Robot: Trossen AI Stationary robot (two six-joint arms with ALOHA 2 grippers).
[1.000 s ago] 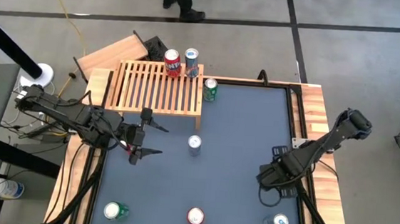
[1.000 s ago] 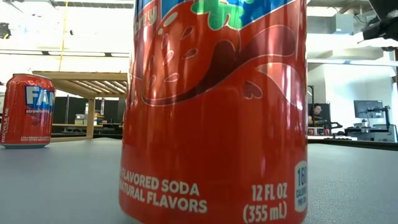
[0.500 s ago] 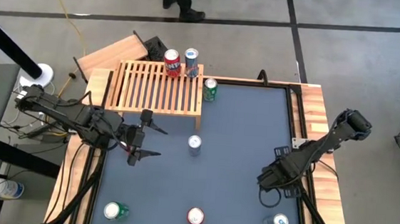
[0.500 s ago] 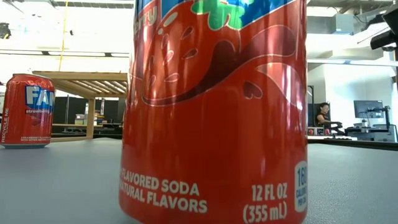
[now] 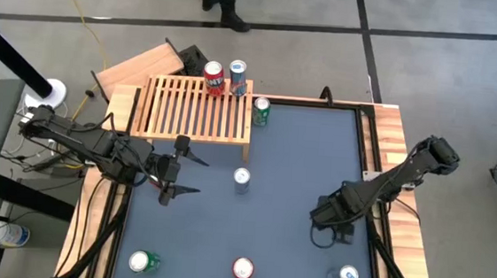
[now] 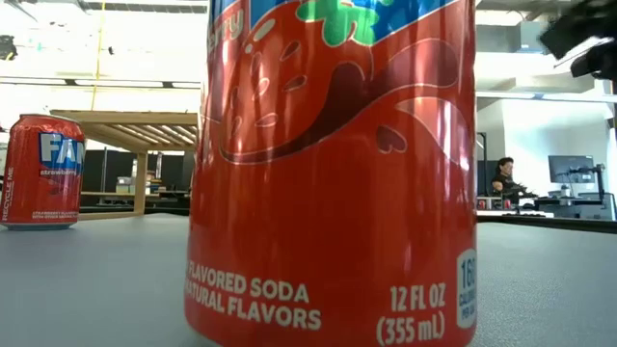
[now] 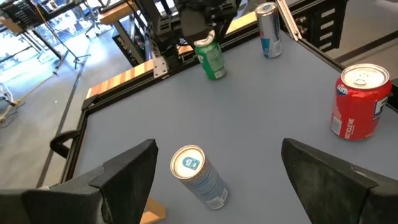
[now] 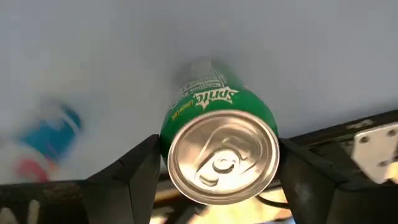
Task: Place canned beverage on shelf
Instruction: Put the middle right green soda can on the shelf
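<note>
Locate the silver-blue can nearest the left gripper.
High view: the silver-blue can stands mid-table, just right of the open left gripper, below the shelf.

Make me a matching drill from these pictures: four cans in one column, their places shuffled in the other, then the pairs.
Cans:
1. Sprite can
2. far red can
3. near red can
4. silver can

Places:
A. standing alone near the middle of the table
B. on the slatted shelf
C. between the fingers of the right end effector
D. standing at the table's near edge

Pairs: 1-C, 2-B, 3-D, 4-A
</note>
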